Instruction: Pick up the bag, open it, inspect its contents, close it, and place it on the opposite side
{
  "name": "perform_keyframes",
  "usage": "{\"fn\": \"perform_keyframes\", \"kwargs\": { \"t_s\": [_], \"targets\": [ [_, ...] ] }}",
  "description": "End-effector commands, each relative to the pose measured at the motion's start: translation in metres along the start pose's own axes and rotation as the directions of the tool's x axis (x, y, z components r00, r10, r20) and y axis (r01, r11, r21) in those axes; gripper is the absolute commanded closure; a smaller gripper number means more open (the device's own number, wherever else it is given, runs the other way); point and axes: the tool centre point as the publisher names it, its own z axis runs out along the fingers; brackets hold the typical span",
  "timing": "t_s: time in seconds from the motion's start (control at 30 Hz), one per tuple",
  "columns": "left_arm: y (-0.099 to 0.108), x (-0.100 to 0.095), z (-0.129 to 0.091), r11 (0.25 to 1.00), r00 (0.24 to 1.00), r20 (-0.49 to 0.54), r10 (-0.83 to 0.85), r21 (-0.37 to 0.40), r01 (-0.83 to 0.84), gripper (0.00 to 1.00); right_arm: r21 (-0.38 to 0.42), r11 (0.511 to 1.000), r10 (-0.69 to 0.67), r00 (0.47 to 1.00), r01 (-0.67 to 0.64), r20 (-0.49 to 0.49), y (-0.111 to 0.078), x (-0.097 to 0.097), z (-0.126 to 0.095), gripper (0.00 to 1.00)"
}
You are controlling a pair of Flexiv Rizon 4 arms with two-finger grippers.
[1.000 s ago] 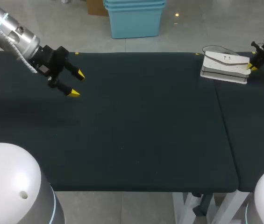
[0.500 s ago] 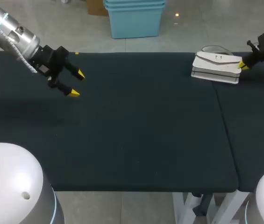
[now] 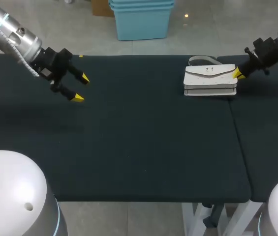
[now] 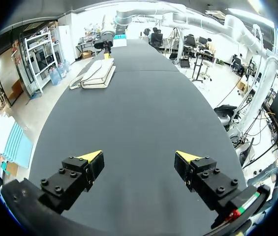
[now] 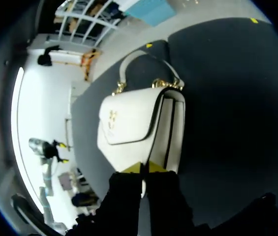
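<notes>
Two yellow tips of the right gripper (image 3: pixel 237 74) (image 5: pixel 143 168) pinch narrowly on one end of the white bag (image 3: pixel 210 81) (image 5: pixel 134 125) (image 4: pixel 97 73), which lies flat toward the dark table's (image 3: pixel 143 137) far right, its strap (image 3: pixel 200 60) behind it. Well apart at the left, the left gripper (image 3: pixel 80 88) (image 4: pixel 139 157) hangs wide open.

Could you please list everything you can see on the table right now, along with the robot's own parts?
handbag: one, white with gold fittings, lying flat near the far edge, right of the middle.
handbag strap: one, white, looped behind the bag toward the far edge.
table: one surface, black, with a seam toward its right; the bag lies across that seam.
left gripper: one, black with yellow tips, open, above the table's far left, well away from the bag, holding nothing.
right gripper: one, black with yellow tips, against the bag's right end.
</notes>
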Motion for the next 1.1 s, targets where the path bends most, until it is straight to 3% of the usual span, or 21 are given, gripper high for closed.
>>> {"fn": "perform_keyframes", "kwargs": {
  "t_s": [0.03,0.23,0.7,0.83,1.1],
  "targets": [
    [0.001,-0.001,0.001,1.0,1.0,0.0,0.001,0.003,-0.001,0.0,-0.055,0.998,-0.028,0.999,0.029,0.018,-0.035,0.018,0.016,1.0],
    [0.001,-0.001,0.001,1.0,1.0,0.0,0.001,0.003,-0.001,0.0,-0.01,1.0,-0.021,0.999,0.021,0.033,-0.07,0.038,0.036,1.0],
    [0.001,-0.001,0.001,1.0,1.0,0.0,0.001,0.003,-0.001,0.0,-0.004,0.999,-0.036,0.999,0.036,0.021,-0.07,0.04,0.038,1.0],
    [0.001,-0.001,0.001,1.0,1.0,0.0,0.001,0.003,-0.001,0.0,0.0,0.998,-0.069,0.997,0.069,0.016,-0.091,0.066,0.064,1.0],
    [0.001,-0.001,0.001,1.0,1.0,0.0,0.001,0.003,-0.001,0.0,0.035,0.994,-0.104,0.995,0.104,-0.006,-0.107,0.104,0.1,1.0]
  ]
}}
